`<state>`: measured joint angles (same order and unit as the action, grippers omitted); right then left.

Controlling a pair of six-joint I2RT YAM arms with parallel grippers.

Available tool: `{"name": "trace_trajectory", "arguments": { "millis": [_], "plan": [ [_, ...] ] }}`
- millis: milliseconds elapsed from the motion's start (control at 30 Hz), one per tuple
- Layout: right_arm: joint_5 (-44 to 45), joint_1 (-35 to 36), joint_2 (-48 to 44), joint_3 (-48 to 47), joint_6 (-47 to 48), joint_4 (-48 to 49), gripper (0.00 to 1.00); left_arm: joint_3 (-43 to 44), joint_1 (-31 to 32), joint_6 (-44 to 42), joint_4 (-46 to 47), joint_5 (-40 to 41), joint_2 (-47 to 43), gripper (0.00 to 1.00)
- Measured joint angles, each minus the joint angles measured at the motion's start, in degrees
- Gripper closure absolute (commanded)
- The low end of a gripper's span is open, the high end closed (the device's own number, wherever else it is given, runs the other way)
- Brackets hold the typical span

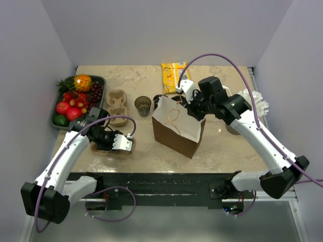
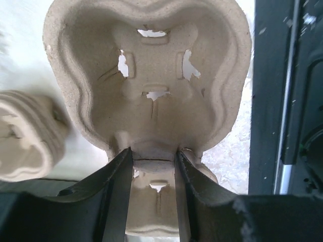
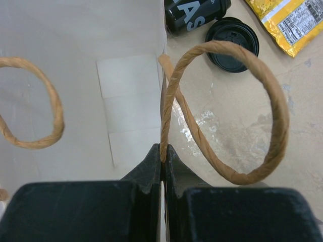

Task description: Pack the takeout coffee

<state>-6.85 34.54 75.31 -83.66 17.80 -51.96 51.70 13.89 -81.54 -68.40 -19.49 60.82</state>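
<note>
Centre of table: brown paper bag, white inside, twisted-paper loop handles, standing open; right gripper jaws pinched fully together on its rim at a handle's base. Near-left edge: beige moulded-pulp cup carrier, left gripper jaws part-open, clamping its narrow middle bridge. Just beyond the bag, black takeout coffee cup, only white letters "AS" readable, round black lid beside it.

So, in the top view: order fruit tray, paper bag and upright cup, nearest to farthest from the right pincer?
1. paper bag, held by the right pincer
2. upright cup, left of the bag
3. fruit tray, far left
</note>
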Motion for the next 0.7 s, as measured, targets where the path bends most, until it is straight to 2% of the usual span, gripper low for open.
{"name": "trace_trajectory", "arguments": {
  "millis": [167, 333, 500, 700],
  "plan": [
    [0.4, 0.0, -0.4, 0.0, 1.8, -0.7, 1.0, 6.0, 0.0, 2.1, -4.4, -6.3, -3.7, 1.0],
    [-0.2, 0.0, -0.9, -0.4, 3.8, -2.4, 1.0, 21.2, 0.0, 11.6, -1.3, -14.7, -3.5, 1.0],
    [-1.1, 0.0, -1.5, -1.9, 4.8, -3.8, 1.0, 33.7, 0.0, 25.7, 10.9, -21.5, -0.5, 1.0],
    [-3.2, 0.0, -2.1, -2.8, 5.2, -4.7, 1.0, 33.9, 0.5, 43.1, 31.9, -28.2, -0.6, 1.0]
  ]
}}
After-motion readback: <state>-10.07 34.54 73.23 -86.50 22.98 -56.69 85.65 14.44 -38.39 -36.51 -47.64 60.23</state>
